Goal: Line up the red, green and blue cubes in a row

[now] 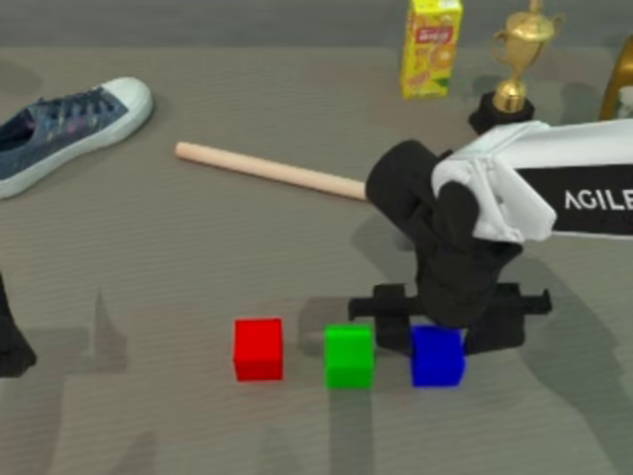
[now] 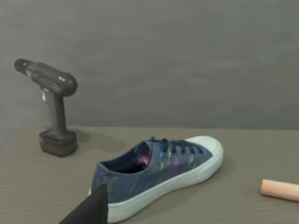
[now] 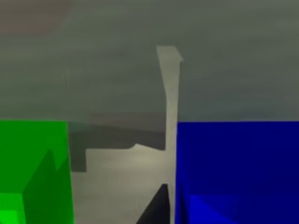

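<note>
Red cube point(image 1: 258, 348), green cube point(image 1: 349, 356) and blue cube point(image 1: 437, 356) stand in a row near the front edge of the surface point(image 1: 148, 247), each apart from the next. Right gripper point(image 1: 450, 332) sits low directly over the blue cube, its fingers spread apart on either side, not clamped. Left gripper point(image 1: 12, 346) is parked at the left edge; state of its fingers cannot be told. Shoe point(image 1: 69, 124) lies at the back left corner

Red cube point(image 1: 258, 348), green cube point(image 1: 349, 356), blue cube point(image 1: 437, 356), apparently evenly spaced row
</note>
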`<state>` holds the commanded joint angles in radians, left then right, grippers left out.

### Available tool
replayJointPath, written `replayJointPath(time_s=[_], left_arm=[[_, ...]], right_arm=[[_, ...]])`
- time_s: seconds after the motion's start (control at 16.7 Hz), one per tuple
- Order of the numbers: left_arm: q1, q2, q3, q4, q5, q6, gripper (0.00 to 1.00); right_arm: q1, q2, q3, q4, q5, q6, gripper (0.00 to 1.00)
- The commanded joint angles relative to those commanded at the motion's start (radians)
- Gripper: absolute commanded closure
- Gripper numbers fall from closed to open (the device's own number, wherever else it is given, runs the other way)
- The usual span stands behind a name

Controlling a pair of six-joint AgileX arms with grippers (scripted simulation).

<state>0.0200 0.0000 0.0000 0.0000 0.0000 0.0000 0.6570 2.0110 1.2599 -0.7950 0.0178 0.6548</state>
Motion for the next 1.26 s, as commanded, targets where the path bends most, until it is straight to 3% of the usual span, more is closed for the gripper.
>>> replayJointPath(time_s=[0.12, 0.18, 0.78, 1.26], left_arm=[[0.0, 0.0, 0.0, 0.0, 0.0, 0.0, 0.0], [0.0, 0.0, 0.0, 0.0, 0.0, 0.0, 0.0], [0.0, 0.0, 0.0, 0.0, 0.0, 0.0, 0.0], [0.0, 0.0, 0.0, 0.0, 0.0, 0.0, 0.0]], right_arm=[[0.0, 0.0, 0.0, 0.0, 0.0, 0.0, 0.02], [0.0, 0.0, 0.0, 0.0, 0.0, 0.0, 0.0], [0.0, -0.007, 0.014, -0.017, 0.0, 0.001, 0.0], [0.01, -0.106, 0.149, -0.254, -0.001, 0.0, 0.0]])
